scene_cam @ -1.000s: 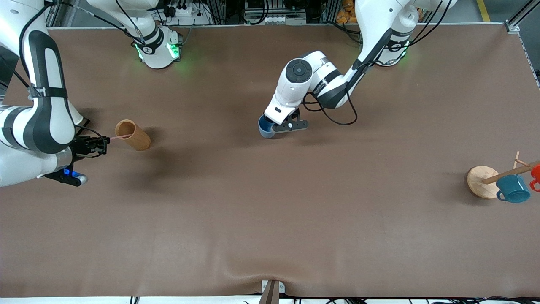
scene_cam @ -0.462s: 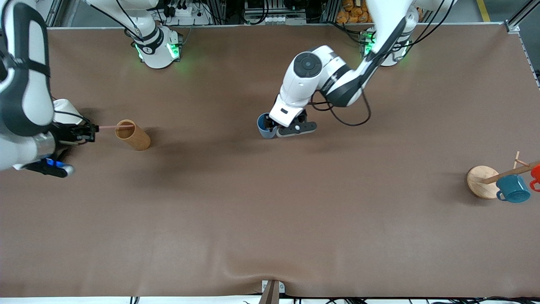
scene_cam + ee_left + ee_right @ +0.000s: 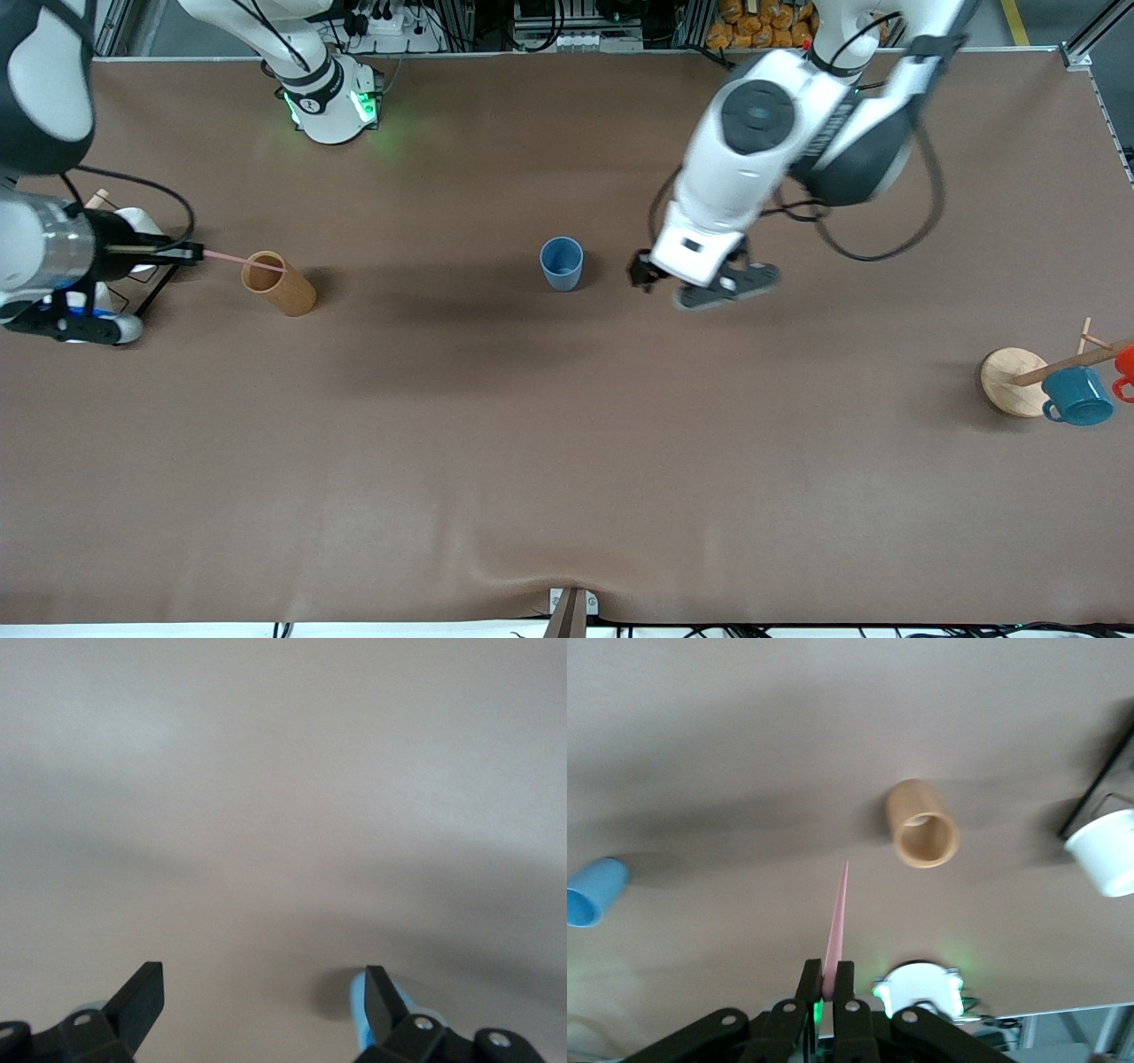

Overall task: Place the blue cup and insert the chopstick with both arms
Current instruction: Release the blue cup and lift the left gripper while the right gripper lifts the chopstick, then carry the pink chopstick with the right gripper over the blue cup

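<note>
The blue cup (image 3: 561, 263) stands upright and alone at the table's middle. My left gripper (image 3: 641, 269) hangs open and empty just beside it, toward the left arm's end. The left wrist view shows the open gripper (image 3: 261, 988) and a sliver of the cup (image 3: 357, 999) by one finger. My right gripper (image 3: 190, 254) is shut on the pink chopstick (image 3: 235, 259), whose tip is high in the air, clear of the tan holder (image 3: 279, 283). The right wrist view shows this gripper (image 3: 828, 979), the chopstick (image 3: 837, 921), the holder (image 3: 925, 825) and the blue cup (image 3: 594, 892).
A mug rack on a round wooden base (image 3: 1010, 381) stands at the left arm's end and carries a teal mug (image 3: 1076, 396) and a red mug (image 3: 1125, 365). A white cup (image 3: 1107, 853) on a black-framed stand sits beside the right gripper.
My left gripper let go of the blue cup, rose and moved toward the left arm's end. My right gripper drew back from the tan holder with the chopstick.
</note>
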You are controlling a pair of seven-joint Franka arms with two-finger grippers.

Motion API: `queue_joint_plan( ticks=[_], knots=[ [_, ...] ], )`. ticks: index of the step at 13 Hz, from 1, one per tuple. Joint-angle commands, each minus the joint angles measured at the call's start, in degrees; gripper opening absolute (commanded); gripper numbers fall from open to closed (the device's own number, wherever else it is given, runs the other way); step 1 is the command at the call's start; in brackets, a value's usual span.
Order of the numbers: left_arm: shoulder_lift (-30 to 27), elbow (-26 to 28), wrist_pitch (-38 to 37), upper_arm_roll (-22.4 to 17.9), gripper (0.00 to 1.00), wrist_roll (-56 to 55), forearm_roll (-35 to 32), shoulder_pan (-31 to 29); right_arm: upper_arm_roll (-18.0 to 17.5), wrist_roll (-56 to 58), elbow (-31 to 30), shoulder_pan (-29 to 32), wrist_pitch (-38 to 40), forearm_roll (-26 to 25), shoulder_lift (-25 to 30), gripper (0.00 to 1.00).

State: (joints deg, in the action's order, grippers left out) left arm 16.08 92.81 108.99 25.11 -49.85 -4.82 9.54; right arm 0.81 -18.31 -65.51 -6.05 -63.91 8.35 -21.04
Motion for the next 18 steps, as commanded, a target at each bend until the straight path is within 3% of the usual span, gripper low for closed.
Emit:
queue_joint_plan(
  ticks=[1, 5, 8, 11, 14, 18],
  knots=[
    [-2.1, -0.9, -3.6, 0.6, 1.00, 6.8, -0.9, -5.0, -4.8, -15.4, 1.6, 0.3, -3.5, 7.0, -0.8, 0.00],
    [-4.5, -1.3, -6.0, 0.5, 1.00, 13.5, -1.2, -9.5, -11.9, -37.1, -3.0, -4.2, -15.3, 9.8, -1.5, 0.00],
    [-5.5, -1.3, -7.2, 0.5, 1.00, 19.4, -1.4, -12.7, -12.0, -43.9, -8.6, -10.7, -23.3, 9.8, -1.5, 0.00],
    [-6.0, -1.7, -8.1, 0.5, 1.00, 24.9, -1.4, -15.3, -12.0, -49.0, -8.7, -14.2, -27.6, 10.6, -4.1, 0.00],
    [-6.2, -1.9, -9.1, 0.5, 1.00, 28.2, -1.4, -17.4, -12.0, -49.9, -8.7, -14.6, -27.6, 15.7, -4.5, 0.00],
    [-7.1, -3.2, -11.3, -0.6, 1.00, 32.8, -1.4, -18.9, -12.0, -52.4, -10.1, -18.0, -28.8, 15.7, -5.9, 0.00]
  ],
)
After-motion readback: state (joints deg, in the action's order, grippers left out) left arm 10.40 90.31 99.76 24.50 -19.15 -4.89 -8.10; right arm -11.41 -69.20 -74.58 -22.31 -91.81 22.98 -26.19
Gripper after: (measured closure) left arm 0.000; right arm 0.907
